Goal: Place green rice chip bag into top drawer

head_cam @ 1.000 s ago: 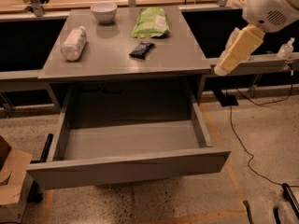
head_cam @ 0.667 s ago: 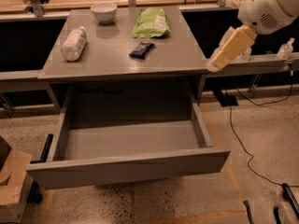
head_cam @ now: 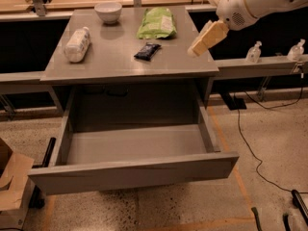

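Observation:
The green rice chip bag [head_cam: 157, 23] lies flat at the back of the grey table top [head_cam: 110, 57], right of centre. The top drawer [head_cam: 134, 165] is pulled out wide below the table and holds nothing. My gripper [head_cam: 195, 50] hangs over the table's right side, pointing down and left, a short way to the right of the bag and in front of it. It holds nothing that I can see.
A small black packet [head_cam: 147, 51] lies in front of the green bag. A white bowl [head_cam: 108, 11] stands at the back and a clear bottle [head_cam: 77, 44] lies on the left. Cardboard [head_cam: 12, 182] sits at the lower left. A cable [head_cam: 250, 138] runs on the floor at the right.
My gripper and arm have moved left, from beyond the table's right edge to over its right side, closer to the green bag. Nothing on the table has moved.

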Available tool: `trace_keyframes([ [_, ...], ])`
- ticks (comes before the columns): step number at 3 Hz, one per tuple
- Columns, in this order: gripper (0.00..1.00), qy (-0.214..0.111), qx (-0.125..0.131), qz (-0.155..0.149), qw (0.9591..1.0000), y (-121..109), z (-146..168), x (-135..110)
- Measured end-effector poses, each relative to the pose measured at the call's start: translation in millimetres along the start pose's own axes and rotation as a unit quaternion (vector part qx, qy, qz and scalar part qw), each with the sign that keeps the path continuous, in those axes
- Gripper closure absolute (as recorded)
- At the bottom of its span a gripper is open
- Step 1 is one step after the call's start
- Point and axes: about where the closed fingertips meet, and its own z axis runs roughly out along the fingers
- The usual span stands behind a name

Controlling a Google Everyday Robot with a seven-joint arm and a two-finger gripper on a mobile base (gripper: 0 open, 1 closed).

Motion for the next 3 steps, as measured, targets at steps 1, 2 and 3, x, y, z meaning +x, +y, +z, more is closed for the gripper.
trace_keyframes([
  [1, 0.00, -0.036, 0.010, 0.007, 0.9993, -28, 35, -19],
  [2, 0.00, -0.038, 0.011, 0.006, 0.9992, -30, 35, -19],
  [3, 0.00, -0.041, -0.004, 0.017, 0.9990, -29, 58, -18],
])
